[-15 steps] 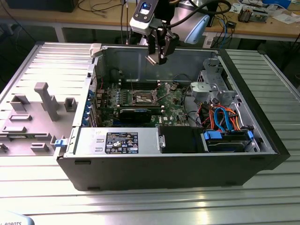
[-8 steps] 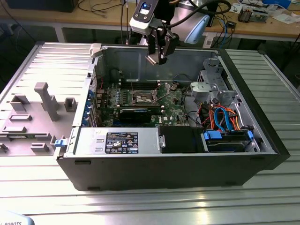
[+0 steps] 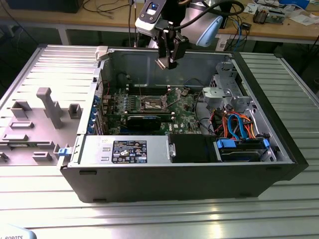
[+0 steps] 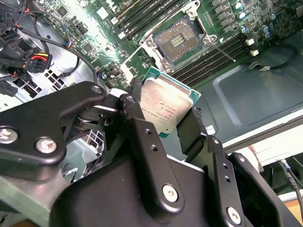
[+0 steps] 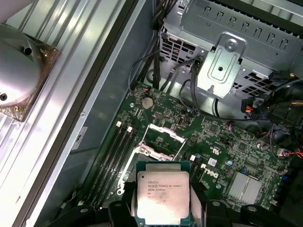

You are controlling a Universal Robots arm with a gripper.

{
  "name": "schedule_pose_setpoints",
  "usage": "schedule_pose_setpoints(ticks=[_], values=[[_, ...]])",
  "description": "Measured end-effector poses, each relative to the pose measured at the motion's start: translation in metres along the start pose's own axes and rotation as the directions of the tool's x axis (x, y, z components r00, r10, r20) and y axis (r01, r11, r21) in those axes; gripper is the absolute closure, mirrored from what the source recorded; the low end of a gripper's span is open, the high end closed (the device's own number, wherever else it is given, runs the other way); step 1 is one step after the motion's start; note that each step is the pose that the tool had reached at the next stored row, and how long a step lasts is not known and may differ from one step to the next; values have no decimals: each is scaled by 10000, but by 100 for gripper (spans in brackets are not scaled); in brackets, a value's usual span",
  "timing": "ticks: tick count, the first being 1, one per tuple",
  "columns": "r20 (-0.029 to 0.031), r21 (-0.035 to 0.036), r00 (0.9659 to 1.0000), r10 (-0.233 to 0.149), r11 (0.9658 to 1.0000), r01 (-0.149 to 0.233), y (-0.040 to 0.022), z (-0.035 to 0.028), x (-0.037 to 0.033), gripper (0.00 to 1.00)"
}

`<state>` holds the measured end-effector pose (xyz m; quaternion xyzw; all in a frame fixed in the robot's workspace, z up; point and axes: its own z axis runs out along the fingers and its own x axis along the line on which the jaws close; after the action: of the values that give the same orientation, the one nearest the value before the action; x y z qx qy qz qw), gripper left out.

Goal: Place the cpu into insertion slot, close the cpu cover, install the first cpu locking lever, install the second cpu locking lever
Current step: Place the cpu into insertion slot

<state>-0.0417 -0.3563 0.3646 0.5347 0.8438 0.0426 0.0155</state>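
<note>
My gripper hangs above the open computer case, over its far wall, and is shut on the cpu. In both wrist views the cpu is a flat square with a silvery top and green edge, clamped between the two black fingers. The insertion slot lies below on the green motherboard, uncovered, with its dark centre showing. The cpu cover stands raised beside the slot. A thin locking lever sticks out free next to the socket.
Memory slots flank the socket. A long black card lies nearer the front. A metal drive cage, coloured cables and the power supply fill the case. A grey fixture tray sits at the exterior view's left.
</note>
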Motion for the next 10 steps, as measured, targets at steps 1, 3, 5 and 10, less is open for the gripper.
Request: schedule_pose_setpoints(ticks=[1, 3, 5, 10], values=[[0, 0, 10000, 1, 10000, -1, 0, 0, 0, 46], [0, 0, 10000, 1, 10000, -1, 0, 0, 0, 46], [0, 1, 10000, 1, 10000, -1, 0, 0, 0, 46], [1, 1, 10000, 8, 10000, -8, 0, 0, 0, 46]])
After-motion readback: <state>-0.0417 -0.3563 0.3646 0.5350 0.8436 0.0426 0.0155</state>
